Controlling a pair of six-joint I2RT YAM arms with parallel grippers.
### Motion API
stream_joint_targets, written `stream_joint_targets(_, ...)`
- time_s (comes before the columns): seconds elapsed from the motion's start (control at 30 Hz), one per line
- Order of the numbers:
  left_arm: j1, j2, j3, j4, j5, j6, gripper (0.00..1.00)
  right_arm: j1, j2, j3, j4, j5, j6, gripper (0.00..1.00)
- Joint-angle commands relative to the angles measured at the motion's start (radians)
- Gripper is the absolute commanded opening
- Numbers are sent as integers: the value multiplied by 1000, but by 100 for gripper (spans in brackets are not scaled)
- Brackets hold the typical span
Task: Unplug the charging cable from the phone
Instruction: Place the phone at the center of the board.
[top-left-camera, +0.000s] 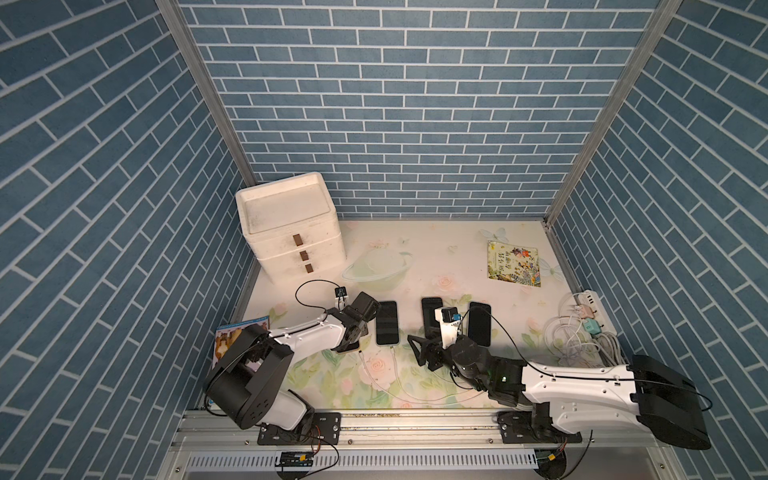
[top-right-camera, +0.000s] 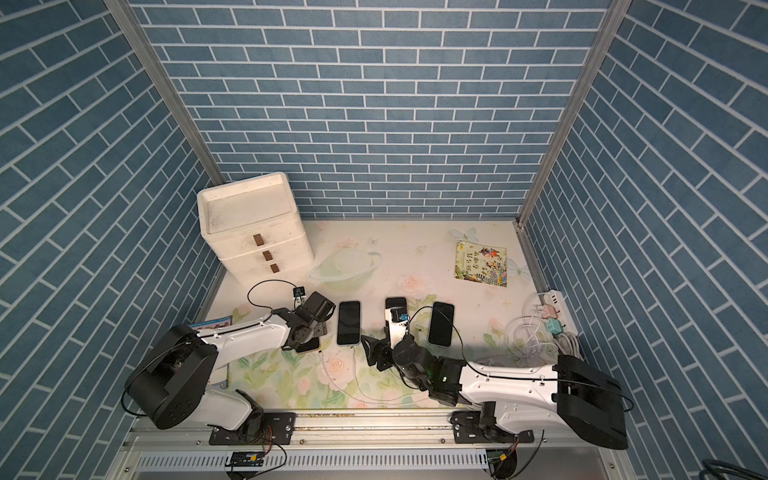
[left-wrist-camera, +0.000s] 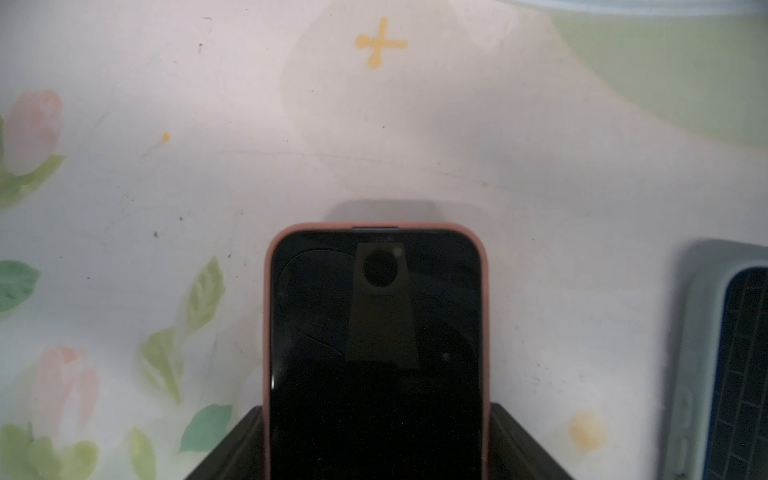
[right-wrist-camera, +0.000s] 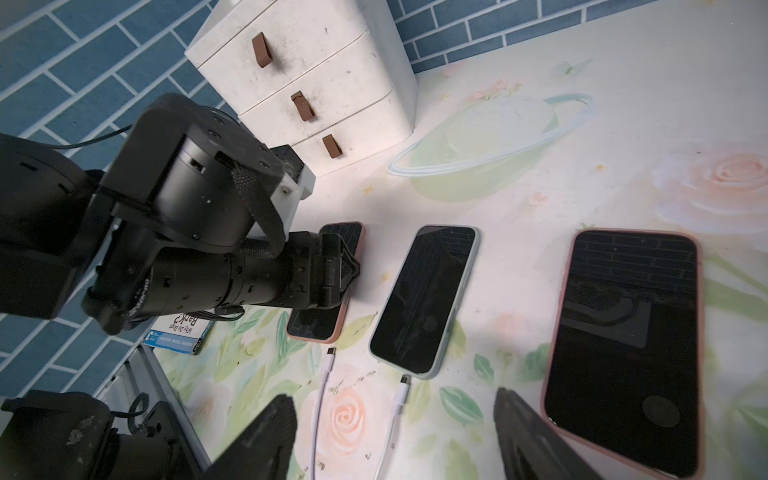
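- Your right pincer (right-wrist-camera: 392, 397) stands open, its two black fingers well above the desk (right-wrist-camera: 540, 187) and holding nothing.
- The white cable (right-wrist-camera: 397, 415) lies on the desk beyond those fingers. Its plug (right-wrist-camera: 405, 380) rests just beside the lower edge of the phone (right-wrist-camera: 424, 299) in the pale case, and it looks already out of the socket.
- Your left pincer (right-wrist-camera: 336, 266) sits astride a second phone (left-wrist-camera: 376, 332) in a pink case, one finger at each long side. You cannot tell whether it squeezes or only steadies.
- Another cable (right-wrist-camera: 326, 374) lies loose just below that pink-cased phone.
- Expect the cable to be light and limp, so it will trail and flop. The plug's stiff white shell is the place to pinch, not the cord.
- The phones are flat, with smooth glass likely to slide on the desk, so pin one down before you pull.
- A third phone (right-wrist-camera: 623, 353) lies beside your right pincer.
- The desk is a smooth flower-printed sheet. White drawers (right-wrist-camera: 316, 62) stand at the back corner, a power strip (top-left-camera: 588, 301) with bundled cords lies at the far side, and blue brick walls (top-left-camera: 415, 104) close the space in.
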Motion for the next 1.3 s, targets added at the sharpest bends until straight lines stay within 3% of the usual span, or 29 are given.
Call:
stream_joint_targets(0.0,-4,16,-29,38,13,10,31,-14,-48,-11,-62,37,26,80)
stream_joint_targets(0.03,-5,13,-33,40,14,9,49,-15,-59,-13,-68,38,26,80)
stream_joint_targets(0.07,-4,6,-37,42,18,8,79,-16,-69,-16,-72,38,25,80)
stream_joint_targets(0.1,-4,-3,-40,42,21,9,97,-19,-80,-17,-76,38,25,81)
stream_joint_targets(0.13,-4,-10,-40,41,23,7,100,-20,-88,-15,-84,38,25,80)
stream_joint_targets(0.3,-4,-62,-17,30,37,9,100,-25,-127,-5,-132,57,24,81)
stream_joint_targets(0.43,-12,-124,45,-22,37,13,100,-64,-140,55,-316,110,58,83)
stream_joint_targets(0.6,-29,-288,174,-101,-45,64,100,-271,-211,119,-543,78,65,84)
stream_joint_targets(0.73,-29,-437,259,-56,-187,158,100,-358,-325,168,-648,268,-4,91)
stream_joint_targets(0.8,-26,-501,255,65,-315,258,100,-363,-357,143,-561,400,-183,95)
stream_joint_targets(0.9,-25,-557,130,352,-505,417,100,-395,-321,150,-477,503,-365,99)
stream_joint_targets(1.0,-4,-590,-90,872,-537,734,100,-529,-219,180,-429,481,-452,99)
stream_joint_targets(1.07,40,-568,-239,1133,-529,875,100,-639,-162,184,-397,460,-421,98)
stream_joint_targets(1.13,96,-514,-301,1238,-506,914,100,-709,-136,150,-311,479,-407,97)
stream_joint_targets(1.27,222,-388,-337,1208,-417,887,100,-785,-98,90,-159,500,-500,93)
